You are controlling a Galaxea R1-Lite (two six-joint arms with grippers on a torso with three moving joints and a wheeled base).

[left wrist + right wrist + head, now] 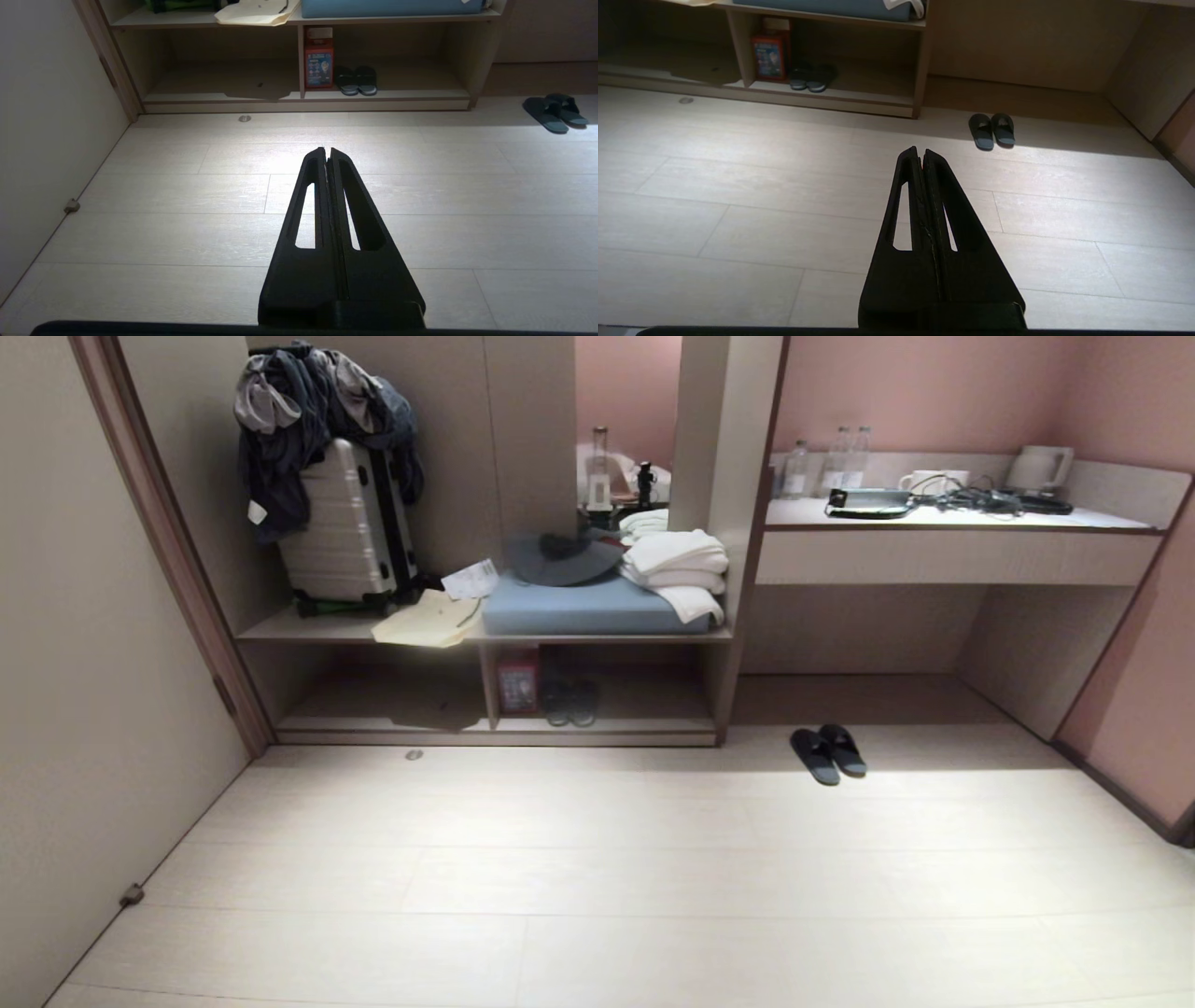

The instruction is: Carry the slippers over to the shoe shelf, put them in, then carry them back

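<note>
Pale floor stretches ahead; slippers (pixel 828 753) sit far right, toes pointing away, right of the shelf (pixel 611 695). Right gripper (pixel 920 151) is nearer, left gripper (pixel 327 150) farther; both closed, empty.

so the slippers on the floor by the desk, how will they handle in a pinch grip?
The slippers look flat and thin-soled, so probably light and somewhat floppy; a toe grip may let the heel droop. They lie side by side, apparently touching, so nudging one likely shifts the other. Flat soles: unlikely to roll or tip.
</note>
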